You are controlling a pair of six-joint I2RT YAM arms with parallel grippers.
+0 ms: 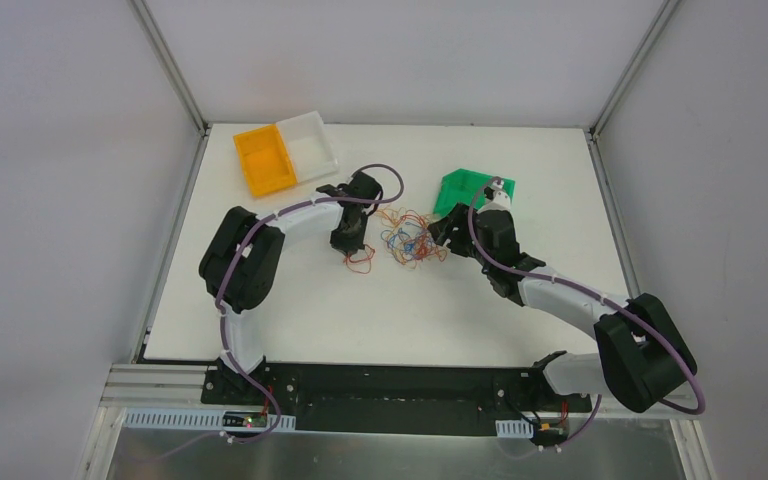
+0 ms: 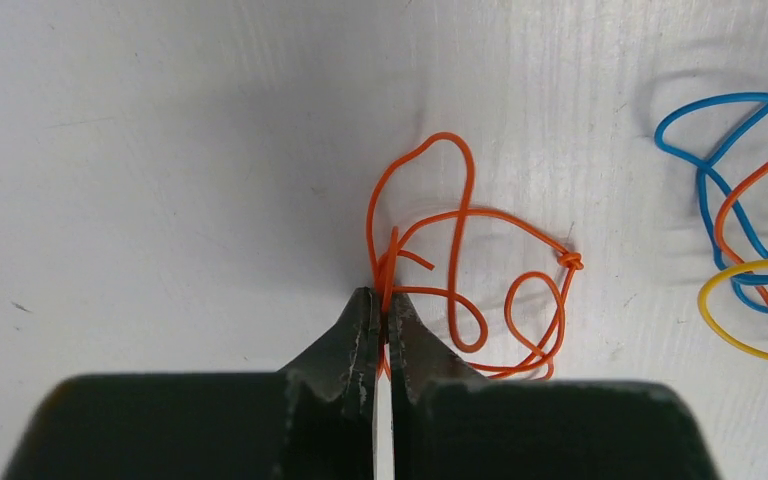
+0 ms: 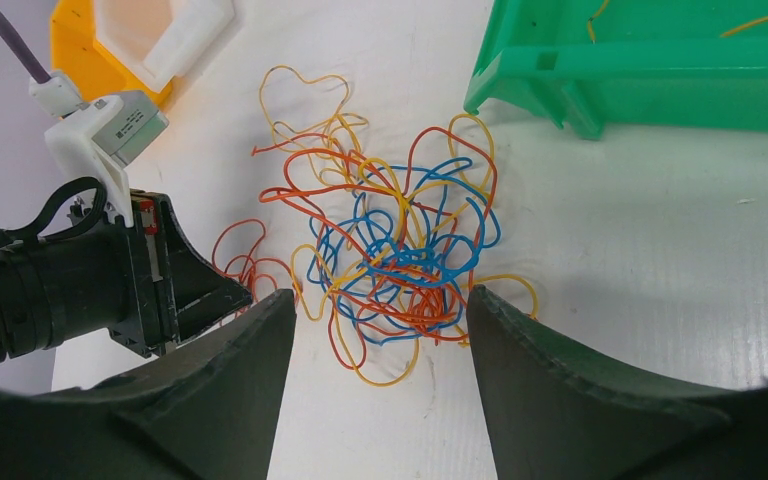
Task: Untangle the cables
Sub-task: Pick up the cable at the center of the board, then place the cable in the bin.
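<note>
— Our left tool [image 2: 384,300] is clenched on the orange strand [image 2: 572,261], pinching it right at the bench [image 1: 410,330]. And the other?
— Our right tool [image 3: 380,295] stands spread, grasping nothing, its fingers either side of the clump's [image 3: 400,250] near edge, mid-bench.
— Then we'd pull low and slow toward our left, away from the clump, ready to pin it if it drags.
— Agreed. We have open bench near-left. The orange bin [image 1: 265,160] and white bin [image 1: 307,148] sit at the far-left edge, and the green bin [image 3: 660,60] is just beyond the clump. We'd mind the strand's small knot.
</note>
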